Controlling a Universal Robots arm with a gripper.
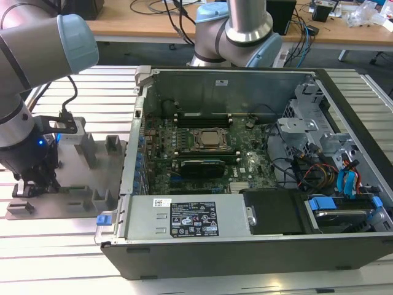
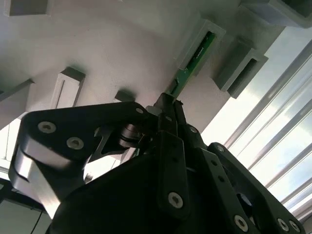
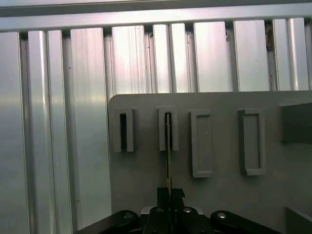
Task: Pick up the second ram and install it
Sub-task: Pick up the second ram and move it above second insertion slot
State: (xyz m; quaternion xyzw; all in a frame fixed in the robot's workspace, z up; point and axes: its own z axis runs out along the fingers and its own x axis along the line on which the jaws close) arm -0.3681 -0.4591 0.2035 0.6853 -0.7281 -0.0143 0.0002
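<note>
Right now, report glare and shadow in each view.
Exterior view: even light, soft sheen on the table slats. Second wrist view: slats washed out by glare, gripper backlit and dark, second ram lit green. First wrist view: streaky reflections on slats.

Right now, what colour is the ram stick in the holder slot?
Green; the second ram shows best in the second wrist view.

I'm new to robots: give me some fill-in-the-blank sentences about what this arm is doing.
The gripper is shut on the second ram, a thin ____ stick.
The ram's far end sits in the slot of a ____ holder block.
In the exterior view, the computer case lies toward that view's ____ from the gripper.
Missing words: green; grey; right.
</note>
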